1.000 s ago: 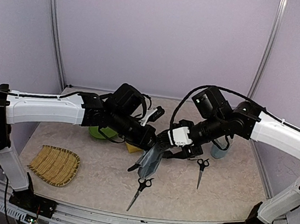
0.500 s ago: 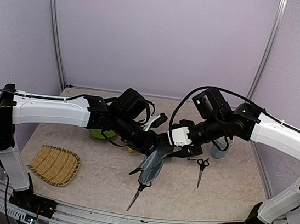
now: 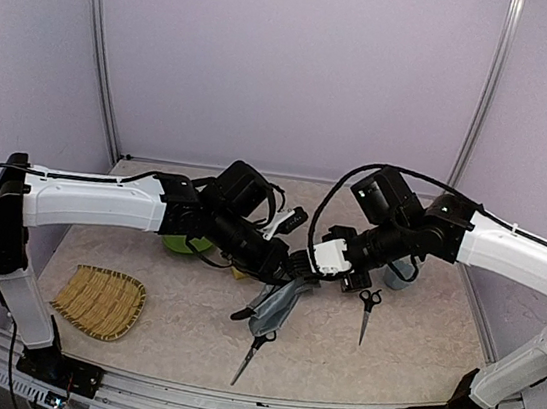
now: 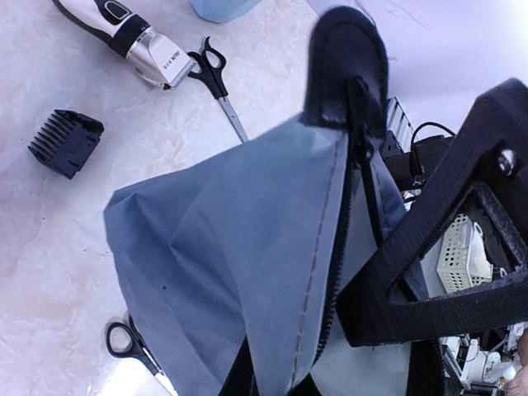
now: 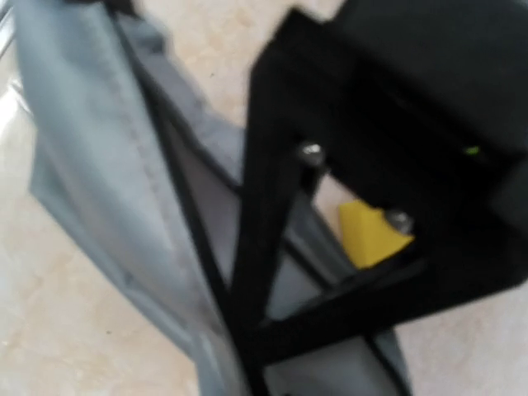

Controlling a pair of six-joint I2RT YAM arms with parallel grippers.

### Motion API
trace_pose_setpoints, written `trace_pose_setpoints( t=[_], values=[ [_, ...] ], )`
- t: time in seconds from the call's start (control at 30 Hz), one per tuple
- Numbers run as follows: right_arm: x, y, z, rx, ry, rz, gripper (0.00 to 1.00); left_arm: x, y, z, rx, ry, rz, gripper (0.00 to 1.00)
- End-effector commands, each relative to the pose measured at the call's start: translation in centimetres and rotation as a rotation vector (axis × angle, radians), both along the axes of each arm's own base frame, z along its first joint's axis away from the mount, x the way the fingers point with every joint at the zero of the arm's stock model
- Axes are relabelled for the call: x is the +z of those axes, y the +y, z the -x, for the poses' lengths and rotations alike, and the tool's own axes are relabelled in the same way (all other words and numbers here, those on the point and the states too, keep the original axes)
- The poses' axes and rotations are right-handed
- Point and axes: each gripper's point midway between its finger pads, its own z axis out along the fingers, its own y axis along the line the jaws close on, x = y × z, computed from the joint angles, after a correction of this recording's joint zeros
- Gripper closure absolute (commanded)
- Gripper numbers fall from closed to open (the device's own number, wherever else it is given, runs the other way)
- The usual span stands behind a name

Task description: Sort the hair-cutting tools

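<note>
As I judge it, nothing is sorted yet; the grey fabric pouch [image 3: 280, 304] hangs lifted between my arms; the left gripper [image 3: 286, 264] pinches its top edge by the zip; the right gripper [image 3: 317, 269] is at the same edge, but I cannot tell whether it grips; the near black-handled scissors [image 3: 255, 348], the right-hand black-handled scissors [image 3: 367, 313], the black-and-silver electric clipper [image 4: 124, 33] and the small black comb guard [image 4: 66, 142] lie loose on the marbled table [image 3: 415, 354]; all four remain to be placed.
</note>
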Motion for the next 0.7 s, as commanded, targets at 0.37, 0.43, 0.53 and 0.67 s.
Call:
trace_pose_setpoints(
  t=[0.37,0.43,0.53,0.67],
  values=[
    [-1.1,-0.2,0.8,-0.027,-0.050,-0.018,1.00,-1.3,2.1,-2.8,0.149,-0.081,-0.177,0.51],
    [-0.9,-0.2,0.6,-0.038,-0.061,-0.023,1.00,-1.7,1.5,-2.1,0.115,-0.072,-0.186,0.47],
    [-1.4,-0.4,0.1,-0.060,-0.077,-0.012,1.00,-1.6,0.7,-1.1,0.080,-0.065,-0.183,0.43],
    [-1.6,-0.5,-0.3,-0.082,-0.090,-0.014,1.00,-1.6,0.7,-0.8,0.087,-0.055,-0.190,0.42]
  ],
)
